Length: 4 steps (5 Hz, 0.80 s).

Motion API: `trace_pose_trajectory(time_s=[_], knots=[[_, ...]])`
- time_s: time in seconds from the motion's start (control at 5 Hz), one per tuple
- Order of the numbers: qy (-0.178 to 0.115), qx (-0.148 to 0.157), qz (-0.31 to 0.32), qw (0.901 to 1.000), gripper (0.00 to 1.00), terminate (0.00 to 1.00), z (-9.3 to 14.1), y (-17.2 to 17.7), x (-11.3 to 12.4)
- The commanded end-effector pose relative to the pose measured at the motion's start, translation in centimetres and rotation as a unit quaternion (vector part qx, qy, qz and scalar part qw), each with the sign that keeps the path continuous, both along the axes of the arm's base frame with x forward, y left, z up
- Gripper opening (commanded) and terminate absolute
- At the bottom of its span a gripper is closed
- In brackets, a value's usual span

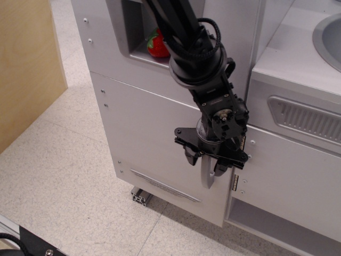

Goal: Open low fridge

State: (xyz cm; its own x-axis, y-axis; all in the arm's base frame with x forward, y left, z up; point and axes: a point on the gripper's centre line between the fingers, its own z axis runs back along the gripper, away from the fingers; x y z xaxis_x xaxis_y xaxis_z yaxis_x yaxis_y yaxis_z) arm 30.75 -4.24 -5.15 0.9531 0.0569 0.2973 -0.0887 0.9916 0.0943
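Note:
The low fridge [146, 136] is the large white compartment in the middle, and its flat door is closed. A narrow slotted vent strip [165, 185] runs along the door's bottom. The curved grey vertical handle [207, 178] sits at the door's right edge. My black gripper [206, 164] points down in front of the door. Its fingers [192, 157] stand on either side of the handle's upper part, still partly open, with a gap to it. The top of the handle is hidden behind the gripper.
A red strawberry [157, 44] lies in the grey niche above the fridge. A smaller white cabinet door [293, 176] with silver hinges [235, 182] stands right of the handle, under a grille [309, 120] and a sink [330, 37]. A wooden panel [26, 64] stands at left.

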Motion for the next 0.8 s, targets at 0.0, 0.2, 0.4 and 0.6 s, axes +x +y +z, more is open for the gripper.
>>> trace_pose_trajectory(time_s=[0.0, 0.2, 0.4, 0.6], knots=[[-0.020, -0.004, -0.015, 0.9997, 0.00, 0.00, 1.5, 0.3, -0.2], [-0.012, 0.005, -0.035, 0.9993, 0.00, 0.00, 1.3, 1.6, -2.9], [0.001, 0.017, -0.049, 0.9986, 0.00, 0.00, 1.6, 3.1, -5.6], [0.010, 0.032, -0.053, 0.9981, 1.00, 0.00, 2.7, 5.1, -7.9]])
